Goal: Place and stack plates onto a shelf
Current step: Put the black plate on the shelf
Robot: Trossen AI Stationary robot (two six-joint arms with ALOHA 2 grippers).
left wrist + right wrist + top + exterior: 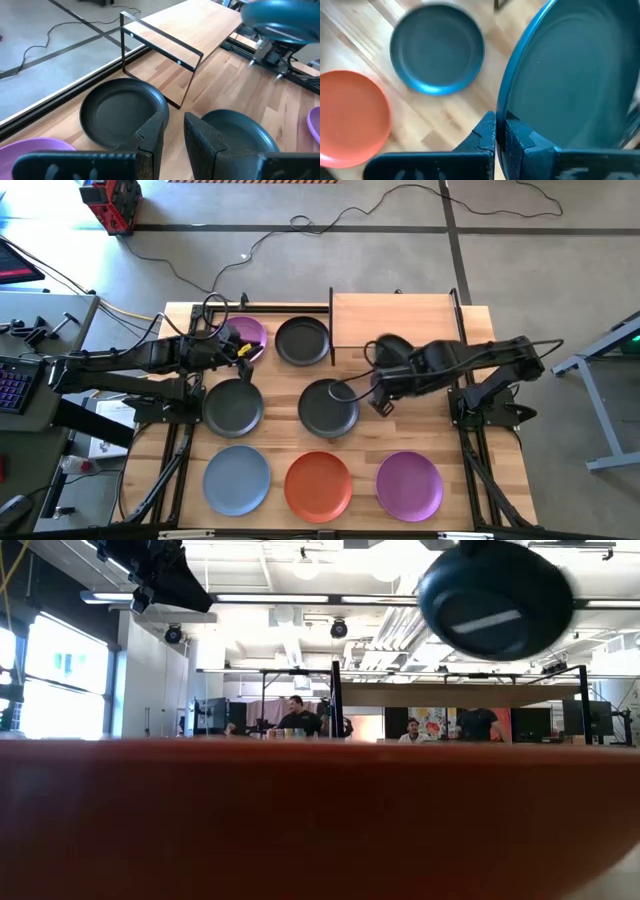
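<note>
Dark grey, a plate (329, 407) by the shelf's 6 o'clock edge is being pinched at its rim by the right gripper (381, 398); in the right wrist view the fingers (487, 131) are clenching on that rim (570, 75), and in the low view the plate (495, 598) is hanging tilted in the air. Off at 9 o'clock, the left gripper (243, 349) is hovering beside the purple plate (246, 334), with its fingers (151, 136) parted and gripping nothing. Another dark plate (302, 340) is lying just at 9 o'clock of the shelf (395, 320), whose light-wood board is sitting at 12 o'clock. Along the 6 o'clock edge the light blue plate (237, 479), orange plate (318, 485) and second purple plate (409, 485) are lying in a row.
</note>
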